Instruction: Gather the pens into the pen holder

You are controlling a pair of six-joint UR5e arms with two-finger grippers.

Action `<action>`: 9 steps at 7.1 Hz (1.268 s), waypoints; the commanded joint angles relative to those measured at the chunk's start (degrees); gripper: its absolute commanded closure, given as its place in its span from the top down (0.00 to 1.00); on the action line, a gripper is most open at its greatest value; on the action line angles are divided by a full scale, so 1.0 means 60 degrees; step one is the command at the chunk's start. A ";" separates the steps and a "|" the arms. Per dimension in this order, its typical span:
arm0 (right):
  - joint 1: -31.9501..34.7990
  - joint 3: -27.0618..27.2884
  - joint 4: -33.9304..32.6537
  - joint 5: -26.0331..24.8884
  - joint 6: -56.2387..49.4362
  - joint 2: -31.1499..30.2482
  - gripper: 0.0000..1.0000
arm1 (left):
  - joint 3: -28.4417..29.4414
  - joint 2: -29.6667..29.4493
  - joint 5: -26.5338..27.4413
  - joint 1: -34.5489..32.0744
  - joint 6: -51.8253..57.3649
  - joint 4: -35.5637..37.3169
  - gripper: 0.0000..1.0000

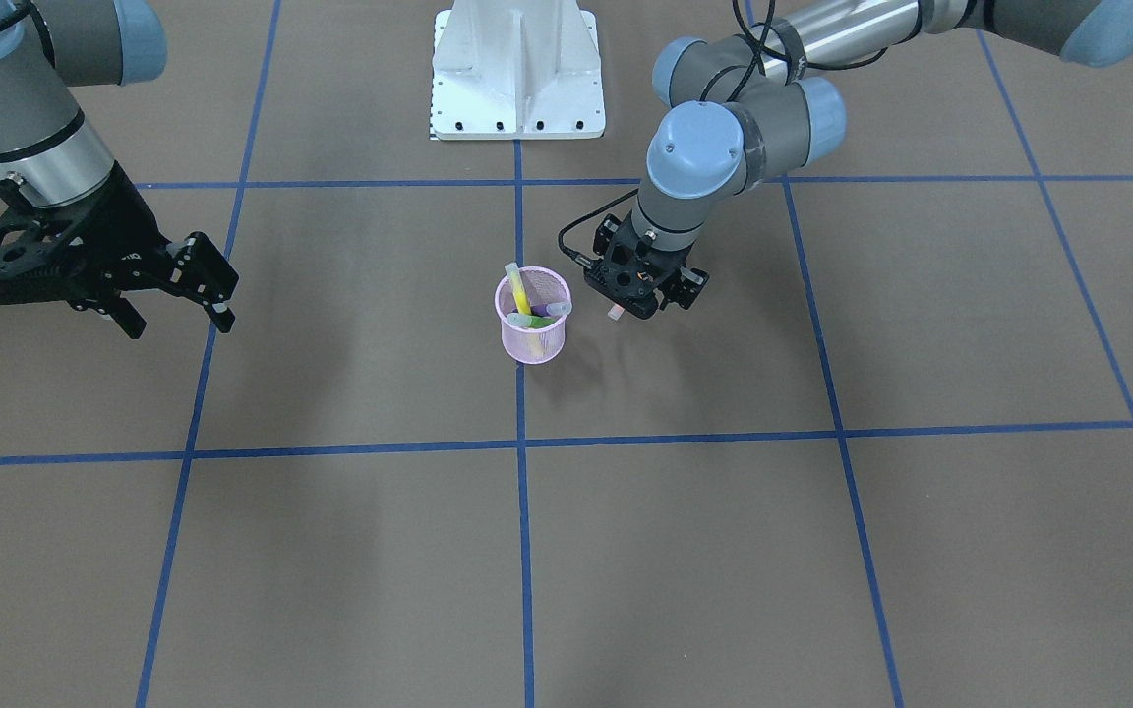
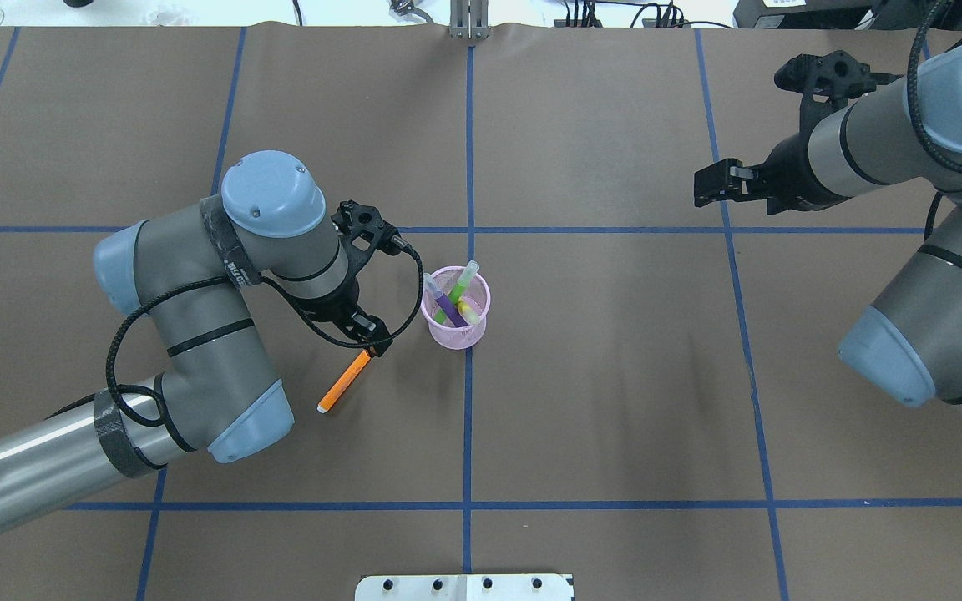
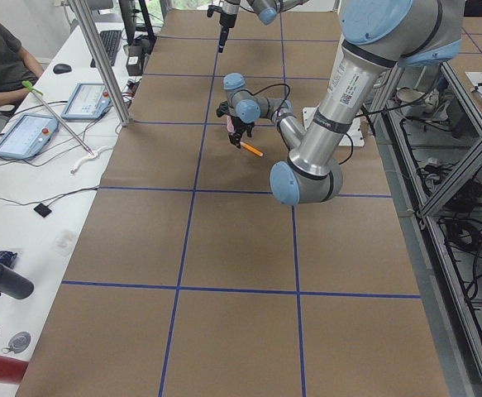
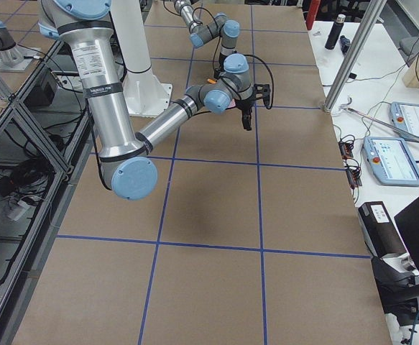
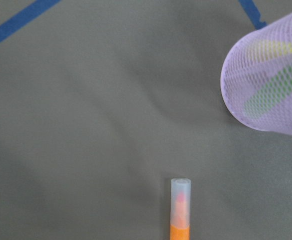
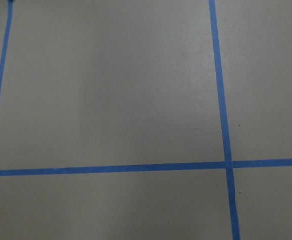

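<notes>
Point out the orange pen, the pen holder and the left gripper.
orange pen (image 2: pixel 344 382), overhead view, mid-barrel.
pen holder (image 2: pixel 456 336), overhead view, near mesh wall.
left gripper (image 2: pixel 371 349), overhead view, between its fingertips.

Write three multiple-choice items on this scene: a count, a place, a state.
1. How many pens stand in the pen holder? A three B two C four
2. Where is the orange pen? A inside the holder B on the table under the left gripper C out of every view
3. How do the jaws of the right gripper stand? A shut on a pen B shut, empty C open, empty
Key: A, the purple pen, green pen and yellow pen show inside; B, it lies below those jaws; C, the front-facing view shows them apart.
</notes>
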 commanded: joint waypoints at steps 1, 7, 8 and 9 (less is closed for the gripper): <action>0.0658 -0.0401 -0.0010 0.0972 -0.0737 -0.0012 1.00 | 0.0164 -0.0022 -0.0002 0.0104 0.0008 -0.0007 0.68; 0.0674 -0.0388 0.0005 0.0975 -0.0724 0.0003 1.00 | 0.0369 -0.0080 0.0056 0.0133 0.0023 -0.0022 0.54; 0.0674 -0.0388 0.0005 0.0961 -0.0724 0.0003 1.00 | 0.0369 -0.0080 0.0071 0.0133 0.0023 -0.0022 0.54; 0.0674 -0.0388 0.0005 0.0946 -0.0724 0.0003 1.00 | 0.0384 -0.0080 0.0071 0.0133 0.0009 -0.0022 0.54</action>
